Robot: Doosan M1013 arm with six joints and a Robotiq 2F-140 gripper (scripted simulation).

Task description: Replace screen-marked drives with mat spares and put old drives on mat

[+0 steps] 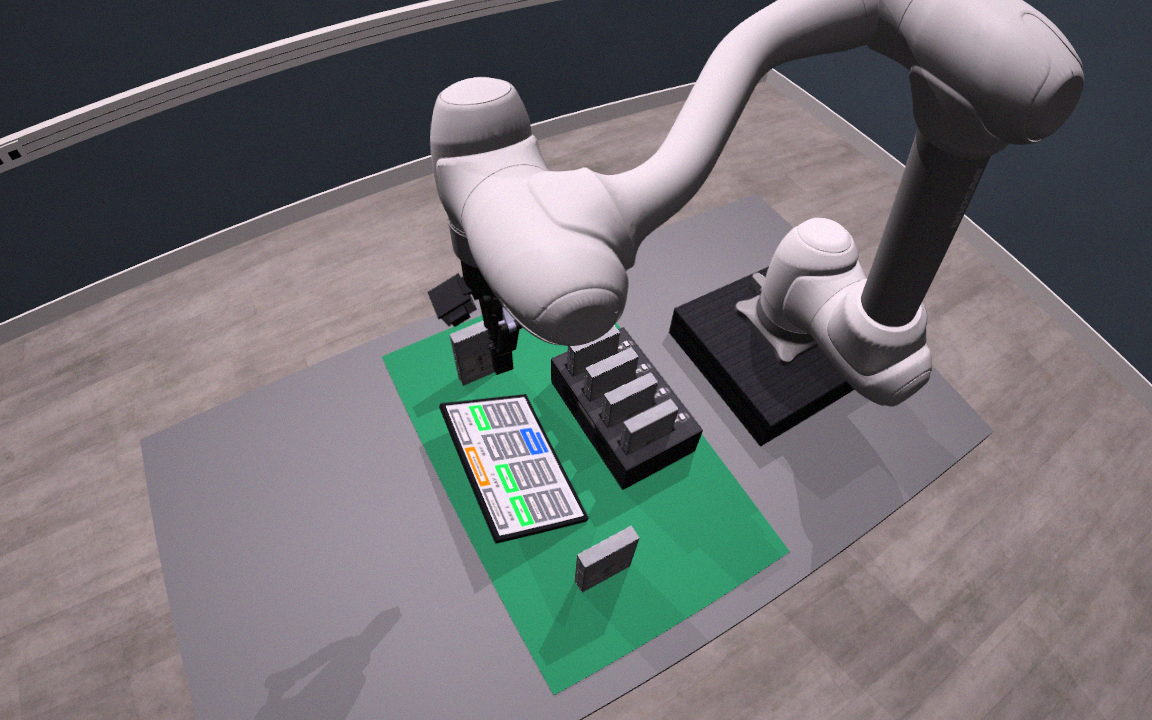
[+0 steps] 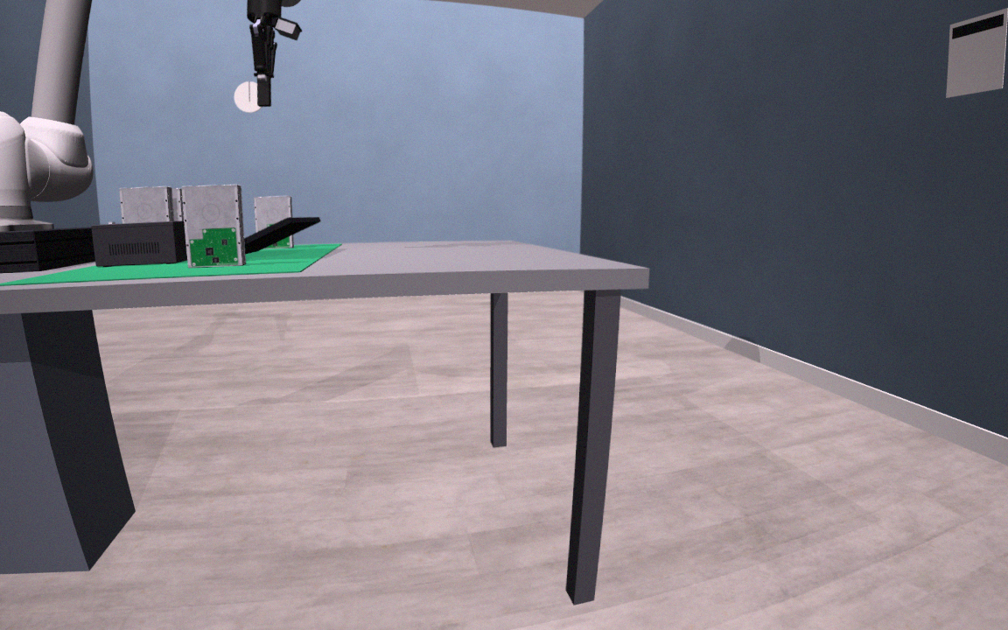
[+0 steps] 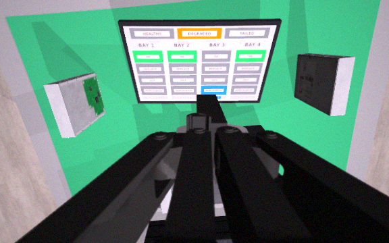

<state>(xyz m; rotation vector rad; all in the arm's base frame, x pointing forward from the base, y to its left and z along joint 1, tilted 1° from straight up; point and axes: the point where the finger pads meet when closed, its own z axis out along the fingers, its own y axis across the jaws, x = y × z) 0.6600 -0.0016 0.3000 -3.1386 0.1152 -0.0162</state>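
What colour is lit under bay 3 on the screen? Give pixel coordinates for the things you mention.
Blue, in the bottom box of bay 3 on the screen (image 1: 513, 467) (image 3: 199, 61); the wrist view shows it best.

Wrist view: my own closed gripper hides most of the dock. Screen: smallest labels too blurred to read. Top view: my arm cut off by upper edge. Exterior: dock partly behind a standing drive.

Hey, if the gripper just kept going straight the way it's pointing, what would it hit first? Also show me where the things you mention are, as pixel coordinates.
Probably the screen (image 1: 516, 467) (image 2: 286, 230) (image 3: 199, 73), below the gripper (image 1: 503, 365) (image 2: 263, 102) (image 3: 205, 110), though depth is unclear and it might land just beside it.
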